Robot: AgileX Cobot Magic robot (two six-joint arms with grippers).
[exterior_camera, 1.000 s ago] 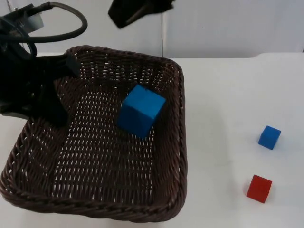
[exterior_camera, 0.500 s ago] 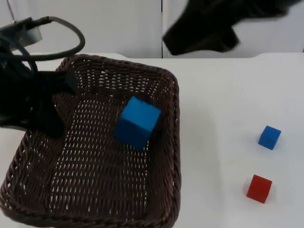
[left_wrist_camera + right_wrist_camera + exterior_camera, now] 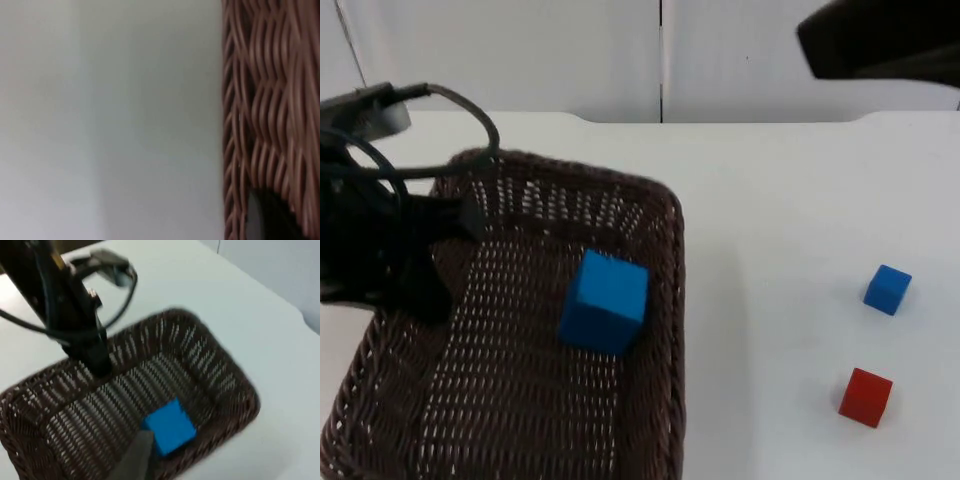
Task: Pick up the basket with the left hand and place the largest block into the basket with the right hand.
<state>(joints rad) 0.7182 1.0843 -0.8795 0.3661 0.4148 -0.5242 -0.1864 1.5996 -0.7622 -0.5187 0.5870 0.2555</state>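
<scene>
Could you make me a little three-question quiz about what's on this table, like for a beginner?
1. True or false: the large blue cube lies inside the dark brown woven wicker basket.
2. How many blocks sit on the white table top outside the basket?
3. Which gripper grasps the basket's rim? A) the left gripper B) the right gripper

Key:
1. True; it rests on the basket's floor.
2. Two: a small blue cube and a small red cube.
3. A; its arm reaches the rim at the basket's far left side.
</scene>
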